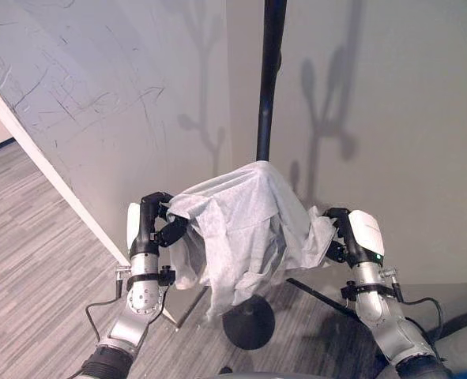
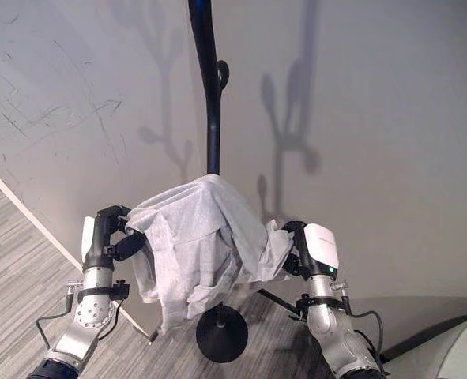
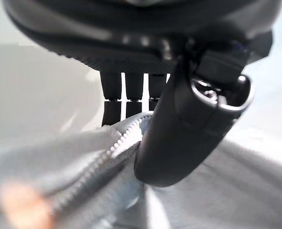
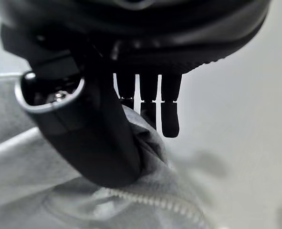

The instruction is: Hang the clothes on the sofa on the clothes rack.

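A pale grey zip-up garment [image 1: 245, 229] is draped over the black pole of the clothes rack [image 1: 269, 79], its middle peaked against the pole and its sides hanging down. My left hand [image 1: 160, 225] grips the garment's left edge; in the left wrist view the thumb [image 3: 179, 138] presses the zipper edge [image 3: 107, 155] against the fingers. My right hand [image 1: 340, 233] holds the right edge, and in the right wrist view its thumb [image 4: 100, 143] pinches the cloth [image 4: 150, 186] near the zipper.
The rack's round black base [image 1: 249, 322] stands on the striped grey floor [image 1: 35, 260] just under the garment. A grey wall [image 1: 391, 118] is close behind the pole. A white panel edge [image 1: 51, 174] slants down at the left.
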You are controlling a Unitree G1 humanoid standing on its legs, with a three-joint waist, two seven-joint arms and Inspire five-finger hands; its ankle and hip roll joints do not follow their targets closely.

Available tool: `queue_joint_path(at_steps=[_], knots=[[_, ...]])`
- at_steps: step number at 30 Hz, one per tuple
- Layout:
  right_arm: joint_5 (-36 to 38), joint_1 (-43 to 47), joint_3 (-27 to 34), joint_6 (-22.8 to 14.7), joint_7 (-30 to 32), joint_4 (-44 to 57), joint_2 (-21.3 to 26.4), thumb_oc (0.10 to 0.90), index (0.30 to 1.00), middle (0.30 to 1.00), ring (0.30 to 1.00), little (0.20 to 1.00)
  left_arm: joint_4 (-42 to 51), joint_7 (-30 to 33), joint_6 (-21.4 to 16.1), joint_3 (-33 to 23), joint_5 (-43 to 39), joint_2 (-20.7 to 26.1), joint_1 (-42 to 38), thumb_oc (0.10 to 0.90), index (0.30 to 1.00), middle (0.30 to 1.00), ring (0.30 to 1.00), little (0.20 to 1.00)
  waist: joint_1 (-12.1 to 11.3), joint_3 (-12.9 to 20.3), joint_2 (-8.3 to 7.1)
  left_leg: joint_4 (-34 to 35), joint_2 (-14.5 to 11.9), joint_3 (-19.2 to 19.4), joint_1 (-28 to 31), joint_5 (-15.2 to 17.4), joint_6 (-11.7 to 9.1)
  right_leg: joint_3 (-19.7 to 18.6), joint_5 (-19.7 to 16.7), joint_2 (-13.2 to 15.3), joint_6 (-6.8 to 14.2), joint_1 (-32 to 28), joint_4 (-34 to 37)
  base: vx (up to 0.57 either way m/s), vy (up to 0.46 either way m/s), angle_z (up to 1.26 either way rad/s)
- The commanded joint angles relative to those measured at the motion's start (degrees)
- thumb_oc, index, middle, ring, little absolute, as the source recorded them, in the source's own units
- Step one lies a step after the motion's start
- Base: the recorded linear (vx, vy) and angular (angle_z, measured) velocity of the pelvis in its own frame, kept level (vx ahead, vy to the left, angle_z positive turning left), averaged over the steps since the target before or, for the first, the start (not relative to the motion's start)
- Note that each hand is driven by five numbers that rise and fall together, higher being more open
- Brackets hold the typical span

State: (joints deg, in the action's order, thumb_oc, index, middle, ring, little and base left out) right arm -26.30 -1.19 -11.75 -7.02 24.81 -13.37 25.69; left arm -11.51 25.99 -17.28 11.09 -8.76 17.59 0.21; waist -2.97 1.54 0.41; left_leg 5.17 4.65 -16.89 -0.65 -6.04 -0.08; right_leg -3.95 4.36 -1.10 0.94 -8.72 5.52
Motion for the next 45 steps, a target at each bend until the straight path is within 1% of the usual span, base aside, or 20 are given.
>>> queue_joint_path(at_steps=[1, 3, 4, 5, 6, 11, 12, 17, 19, 25, 29, 31, 35, 36, 37, 39, 40, 41, 44, 45], knots=[[9.67, -0.41, -0.49, -1.02, -3.66, -0.04, 0.45, 0.400, 0.300, 0.300, 0.300, 0.300, -4.57, -2.38, -1.36, -6.30, -12.45, 1.87, -0.92, 0.488, 0.432, 0.432, 0.432, 0.432, -2.07, 4.14, -0.54, -0.17, 0.46, -4.36, -1.80, 4.55, 1.17, 0.42, -0.16, -1.36, -0.69, 4.75, -0.52, 0.00, 0.000, 0.00], [15.66, 0.75, -3.32, -2.00, -5.31, 0.46, -1.80, 0.400, 0.300, 0.300, 0.300, 0.300, -4.09, -3.98, -1.29, -4.87, -16.29, 1.01, -1.24, 0.706, 0.759, 0.759, 0.759, 0.759, -2.17, 4.07, -0.64, -0.17, 0.52, -4.35, -1.89, 4.48, 1.19, 0.47, -0.17, -1.32, -0.68, 4.76, -0.52, 0.00, 0.000, 0.00], [18.28, 1.00, -4.62, -2.45, -6.38, 0.11, -2.64, 0.580, 0.571, 0.571, 0.571, 0.571, -4.08, -4.68, -1.18, -4.28, -17.93, 0.65, -1.45, 0.800, 0.900, 0.900, 0.900, 0.900, -2.21, 3.97, -0.68, -0.17, 0.58, -4.35, -1.87, 4.48, 1.18, 0.50, -0.18, -1.32, -0.66, 4.77, -0.52, 0.00, 0.000, 0.00], [20.71, 1.69, -5.79, -2.92, -6.94, -0.41, -3.37, 0.580, 0.571, 0.571, 0.571, 0.571, -4.04, -5.42, -1.04, -3.80, -19.26, 0.37, -1.57, 0.800, 0.900, 0.900, 0.900, 0.900, -2.31, 3.97, -0.67, -0.17, 0.63, -4.32, -1.87, 4.48, 1.17, 0.57, -0.19, -1.32, -0.64, 4.76, -0.52, 0.00, 0.000, 0.00], [22.79, 2.45, -6.55, -2.92, -7.36, -0.57, -3.99, 0.800, 0.900, 0.900, 0.900, 0.900, -4.16, -5.92, -0.83, -3.53, -21.02, 0.12, -1.65, 0.800, 0.900, 0.900, 0.900, 0.900, -2.37, 3.92, -0.65, -0.17, 0.65, -4.25, -1.88, 4.46, 1.18, 0.65, -0.21, -1.30, -0.61, 4.77, -0.52, 0.00, 0.000, 0.00], [25.16, 3.31, -7.48, -2.41, -8.34, 0.06, -3.97, 0.800, 0.900, 0.900, 0.900, 0.900, -4.43, -7.38, -0.08, -4.71, -25.87, -0.52, -0.71, 0.800, 0.900, 0.900, 0.900, 0.900, -2.77, 3.69, -0.55, -0.17, 0.63, -3.98, -1.69, 4.54, 1.32, 0.88, -0.32, -1.19, -0.61, 4.72, -0.52, 0.00, 0.000, 0.00], [26.22, 2.68, -6.50, -2.34, -9.47, 0.87, -3.19, 0.800, 0.900, 0.900, 0.900, 0.900, -5.13, -9.56, 0.55, -5.45, -26.97, -0.11, 0.92, 0.800, 0.900, 0.900, 0.900, 0.900, -2.87, 3.71, -0.53, -0.17, 0.65, -3.94, -1.59, 4.59, 1.34, 0.95, -0.31, -1.15, -0.56, 4.62, -0.52, 0.00, 0.000, 0.00], [30.00, 0.67, -3.66, -2.59, -10.69, 2.47, -1.66, 0.800, 0.900, 0.900, 0.900, 0.900, -5.98, -10.29, 1.68, -7.42, -28.62, 0.53, 3.40, 0.800, 0.900, 0.900, 0.900, 0.900, -3.08, 3.68, -0.45, -0.17, 0.70, -3.86, -1.44, 4.67, 1.47, 1.10, -0.36, -1.01, -0.43, 4.48, -0.52, 0.00, 0.000, 0.00], [31.11, -1.20, -1.14, -3.88, -11.16, 3.45, -1.10, 0.800, 0.900, 0.900, 0.900, 0.900, -5.61, -10.86, 2.25, -7.68, -28.37, 0.74, 3.90, 0.800, 0.900, 0.900, 0.900, 0.900, -2.78, 3.65, -0.15, -0.17, 0.69, -3.70, -1.38, 4.78, 1.58, 0.92, -0.30, -0.97, -0.33, 4.48, -0.52, 0.00, 0.000, 0.00], [27.30, -3.95, 3.19, -4.65, -10.64, 6.00, 1.03, 0.800, 0.900, 0.900, 0.900, 0.900, -5.49, -11.85, 2.81, -9.44, -26.09, 2.35, 6.83, 0.800, 0.900, 0.900, 0.900, 0.900, -2.53, 3.69, 0.27, -0.17, 0.63, -3.35, -0.97, 4.98, 1.74, 0.94, -0.23, -0.70, -0.12, 4.25, -0.52, 0.00, 0.000, 0.00], [31.54, -8.88, 7.56, -7.58, -13.39, 8.44, 0.81, 0.800, 0.900, 0.900, 0.900, 0.900, -6.14, -14.29, 2.30, -12.18, -24.45, 3.59, 10.62, 0.800, 0.900, 0.900, 0.900, 0.900, -2.32, 3.42, 0.43, -0.17, 0.54, -2.76, -0.80, 5.18, 1.81, 0.68, -0.24, -0.49, 0.05, 4.20, -0.52, 0.02, 0.007, -0.06], [36.72, -10.72, 9.20, -9.21, -15.61, 8.73, -0.84, 0.800, 0.900, 0.900, 0.900, 0.900, -8.29, -16.19, 1.77, -13.24, -24.35, 3.80, 11.94, 0.800, 0.900, 0.900, 0.900, 0.900, -2.19, 3.20, 0.40, -0.17, 0.51, -2.62, -0.80, 5.22, 1.77, 0.56, -0.20, -0.43, 0.08, 4.22, -0.52, 0.02, 0.003, -0.07], [56.18, -13.17, 11.08, -11.14, -22.33, 5.70, -6.95, 0.800, 0.900, 0.900, 0.900, 0.900, -16.44, -17.76, 1.11, -17.10, -29.29, 1.21, 12.36, 0.800, 0.900, 0.900, 0.900, 0.900, -1.94, 2.72, 0.12, -0.17, 0.36, -1.97, -0.74, 5.37, 1.80, 0.47, -0.18, -0.26, 0.11, 4.26, -0.52, 0.01, 0.000, -0.09], [56.18, -13.17, 11.08, -11.14, -22.33, 5.70, -6.95, 0.800, 0.900, 0.900, 0.900, 0.900, -16.44, -17.76, 1.11, -17.10, -29.29, 1.21, 12.36, 0.800, 0.900, 0.900, 0.900, 0.900, -1.93, 2.76, 0.12, -0.17, 0.37, -1.98, -0.78, 5.37, 1.79, 0.48, -0.18, -0.26, 0.11, 4.30, -0.52, 0.02, 0.001, -0.21], [66.37, -14.47, 11.85, -11.51, -26.14, 3.52, -9.87, 0.800, 0.900, 0.900, 0.900, 0.900, -24.23, -18.73, 1.12, -18.75, -32.22, -0.42, 11.74, 0.800, 0.900, 0.900, 0.900, 0.900, -1.61, 2.46, 0.03, -0.17, 0.27, -1.52, -0.40, 5.62, 1.80, 0.18, -0.07, -0.19, 0.13, 4.05, -0.52, 0.03, 0.002, -0.15], [75.16, -15.29, 12.53, -11.00, -30.12, 0.92, -12.04, 0.800, 0.900, 0.900, 0.900, 0.900, -31.28, -19.74, 1.28, -20.01, -33.95, -1.71, 11.06, 0.800, 0.900, 0.900, 0.900, 0.900, -1.24, 2.39, 0.00, -0.17, 0.22, -1.19, -0.40, 5.71, 1.75, 0.17, 0.01, -0.13, 0.18, 4.13, -0.52, 0.03, 0.005, -0.07], [82.04, -15.28, 12.67, -10.50, -33.29, -3.21, -13.85, 0.800, 0.900, 0.900, 0.900, 0.900, -39.31, -20.78, 1.45, -20.77, -35.39, -2.94, 10.26, 0.800, 0.900, 0.900, 0.900, 0.900, -0.99, 2.38, -0.06, -0.17, 0.20, -0.96, -0.37, 5.68, 1.75, 0.11, -0.10, -0.07, 0.20, 4.18, -0.52, 0.02, 0.006, -0.05], [82.04, -15.27, 12.67, -10.50, -33.30, -3.22, -13.85, 0.800, 0.900, 0.900, 0.900, 0.900, -39.32, -20.78, 1.45, -20.78, -35.39, -2.94, 10.25, 0.800, 0.900, 0.900, 0.900, 0.900, -0.89, 2.54, -0.06, -0.17, 0.22, -1.06, -0.57, 5.63, 1.74, 0.22, -0.11, -0.06, 0.20, 4.35, -0.52, 0.03, 0.003, -0.06], [89.50, -14.18, 12.35, -8.25, -37.49, -13.61, -15.73, 0.800, 0.900, 0.900, 0.900, 0.900, -50.00, -22.47, 2.33, -21.10, -34.82, -4.24, 9.12, 0.800, 0.900, 0.900, 0.900, 0.900, -0.78, 2.40, -0.16, -0.17, 0.19, -0.80, -0.13, 5.97, 1.80, 0.31, 0.01, -0.01, 0.14, 4.01, -0.52, 0.02, 0.001, -0.01], [89.63, -13.67, 11.88, -7.81, -38.12, -16.73, -15.82, 0.800, 0.900, 0.900, 0.900, 0.900, -52.54, -23.07, 2.49, -20.81, -34.38, -4.52, 8.74, 0.800, 0.900, 0.900, 0.900, 0.900, -0.83, 2.31, -0.17, -0.17, 0.15, -0.71, 0.01, 6.03, 1.80, 0.36, 0.02, 0.03, 0.12, 3.92, -0.52, 0.00, 0.000, 0.00]])
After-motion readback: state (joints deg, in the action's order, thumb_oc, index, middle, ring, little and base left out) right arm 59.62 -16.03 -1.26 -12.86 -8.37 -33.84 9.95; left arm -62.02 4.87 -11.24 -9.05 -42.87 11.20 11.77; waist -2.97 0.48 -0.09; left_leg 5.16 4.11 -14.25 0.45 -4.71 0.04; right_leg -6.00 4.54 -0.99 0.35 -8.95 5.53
